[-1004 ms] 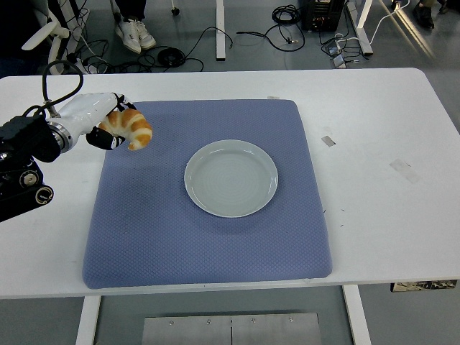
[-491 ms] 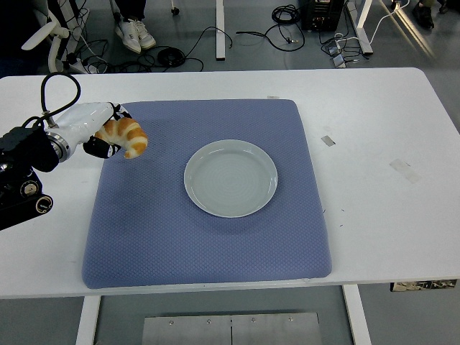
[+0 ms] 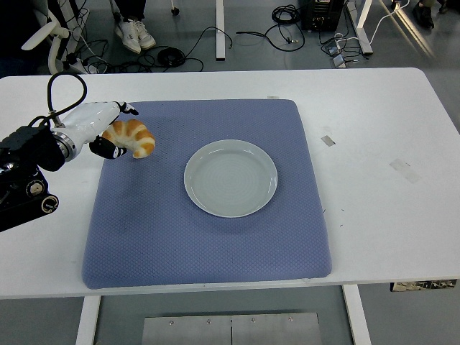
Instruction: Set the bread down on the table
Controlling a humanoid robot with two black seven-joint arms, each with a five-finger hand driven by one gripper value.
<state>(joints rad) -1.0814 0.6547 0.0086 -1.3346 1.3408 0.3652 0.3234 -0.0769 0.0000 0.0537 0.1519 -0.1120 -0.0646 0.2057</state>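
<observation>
Head view, entries listed from the near edge outward, all placed relative to the plate.

Worktop (image 3: 402, 237): white, rectangular, carrying everything below; its near edge lies well short of the plate.

Mat (image 3: 208, 244): blue, textured, roughly square, lying flat on the worktop. It surrounds the plate on all sides, with the widest bare stretch on the plate's left side.

Plate (image 3: 231, 177): pale, round, sitting on the mat slightly right of the mat's middle. Nothing rests on it.

Left arm (image 3: 25, 176): black, entering from the left edge, well to the left of the plate, with a black cable looping above its wrist.

Left hand (image 3: 100, 129): white shell with dark fingers, left of and slightly farther than the plate. Its fingers are open around the bread from the left side.

Bread (image 3: 131, 137): a golden-brown croissant, left of the plate and apart from it, over the mat's far left corner region. Its long axis runs roughly left to right, tilting nearer toward the plate; its free tip points right and slightly near, toward the plate, and the other end is covered by the hand. Whether it touches the mat cannot be told.

Tape scraps (image 3: 328, 141): small pieces stuck on the bare worktop right of the plate.
</observation>
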